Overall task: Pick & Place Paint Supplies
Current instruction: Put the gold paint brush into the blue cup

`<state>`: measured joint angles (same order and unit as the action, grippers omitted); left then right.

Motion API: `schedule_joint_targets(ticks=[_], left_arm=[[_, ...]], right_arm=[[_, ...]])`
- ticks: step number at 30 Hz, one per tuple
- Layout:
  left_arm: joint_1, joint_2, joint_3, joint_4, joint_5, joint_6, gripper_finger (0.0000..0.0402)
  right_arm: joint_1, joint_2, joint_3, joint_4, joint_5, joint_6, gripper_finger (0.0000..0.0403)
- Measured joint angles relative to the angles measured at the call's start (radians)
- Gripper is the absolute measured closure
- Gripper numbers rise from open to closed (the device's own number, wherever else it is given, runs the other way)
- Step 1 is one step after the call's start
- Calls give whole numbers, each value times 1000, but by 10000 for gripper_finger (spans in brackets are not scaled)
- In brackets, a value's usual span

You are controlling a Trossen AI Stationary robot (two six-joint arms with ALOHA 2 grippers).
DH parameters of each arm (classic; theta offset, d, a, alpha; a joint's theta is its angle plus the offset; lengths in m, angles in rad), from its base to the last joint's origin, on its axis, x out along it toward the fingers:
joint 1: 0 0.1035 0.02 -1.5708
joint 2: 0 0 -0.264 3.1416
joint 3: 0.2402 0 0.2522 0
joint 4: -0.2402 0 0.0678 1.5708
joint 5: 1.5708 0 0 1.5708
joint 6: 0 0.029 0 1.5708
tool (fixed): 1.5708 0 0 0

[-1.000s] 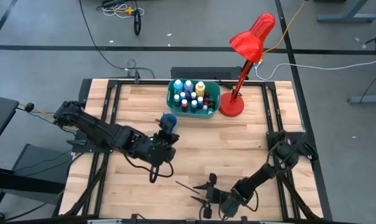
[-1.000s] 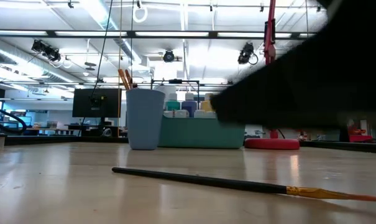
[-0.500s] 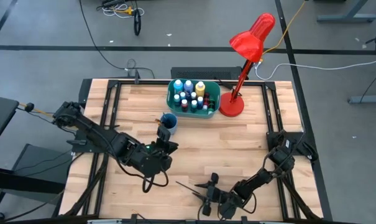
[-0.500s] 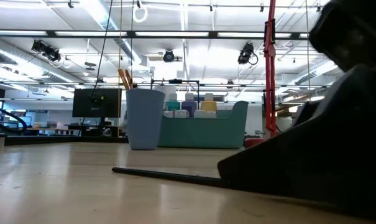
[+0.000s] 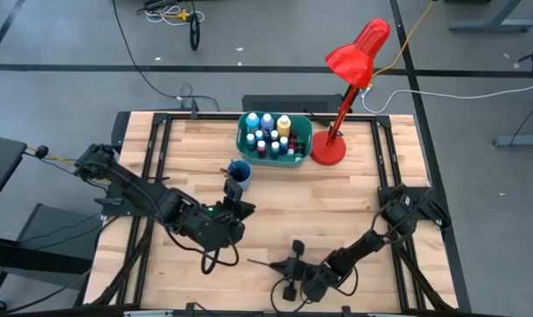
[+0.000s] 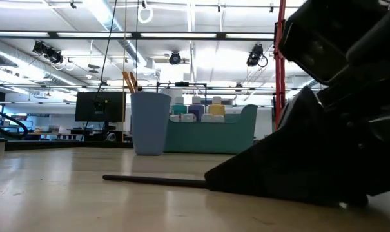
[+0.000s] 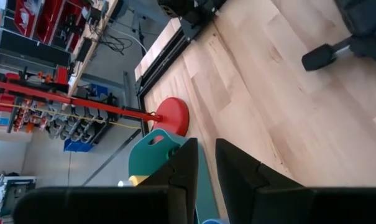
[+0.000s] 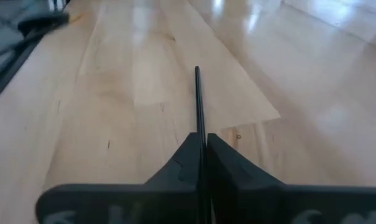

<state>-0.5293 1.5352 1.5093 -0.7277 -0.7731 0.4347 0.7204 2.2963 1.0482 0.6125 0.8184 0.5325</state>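
Observation:
A thin black paintbrush (image 5: 264,263) lies near the table's front edge, and my right gripper (image 5: 289,269) is shut on it. Its free handle end (image 6: 117,178) points toward the table's left. The bristle end is hidden behind the gripper. My left gripper (image 5: 239,210) hovers mid-table on the near side of a blue cup (image 5: 239,172) holding brushes. Its fingers (image 7: 188,163) stand a narrow gap apart with nothing between them. Small paint bottles stand in a teal tub (image 5: 299,139) at the back. My right gripper pinches the brush's black handle (image 8: 200,132) between its two fingers. The fingers come from the table's right, slanting down, and lie along the brush. The handle runs straight out ahead of them, and its free end (image 8: 197,70) rests on the table.
A red desk lamp (image 5: 329,150) stands right of the tub, its head (image 5: 358,50) leaning over the back edge. Black frame rails (image 5: 151,158) run along the table's left and right sides. Bare wood (image 5: 336,202) lies between the tub and my right gripper.
My right gripper has sunk to the table and shut on the brush, which has slid a little leftward along the table. My left gripper has drawn away from the cup toward the near edge.

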Motion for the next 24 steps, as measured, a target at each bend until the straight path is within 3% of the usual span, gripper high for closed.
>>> schedule_joint_targets(ticks=[5,9,11,14,21,24], left_arm=[[-24,0,0,13,4,-77,335],[-51,0,-2,17,20,-412,335],[-60,0,-17,19,82,-594,335],[-68,13,-42,20,201,-739,335],[-70,111,-105,105,225,-805,335],[-49,170,-107,145,196,-797,333]], right_arm=[[0,-113,-11,-150,-18,-140,397],[-2,-227,-6,-302,-4,-141,398],[-2,-273,-6,-388,3,-149,399],[2,-345,-7,-483,-21,-243,400],[-19,-481,-4,-583,-236,-690,400],[-41,-491,-3,-629,-254,-858,400]])
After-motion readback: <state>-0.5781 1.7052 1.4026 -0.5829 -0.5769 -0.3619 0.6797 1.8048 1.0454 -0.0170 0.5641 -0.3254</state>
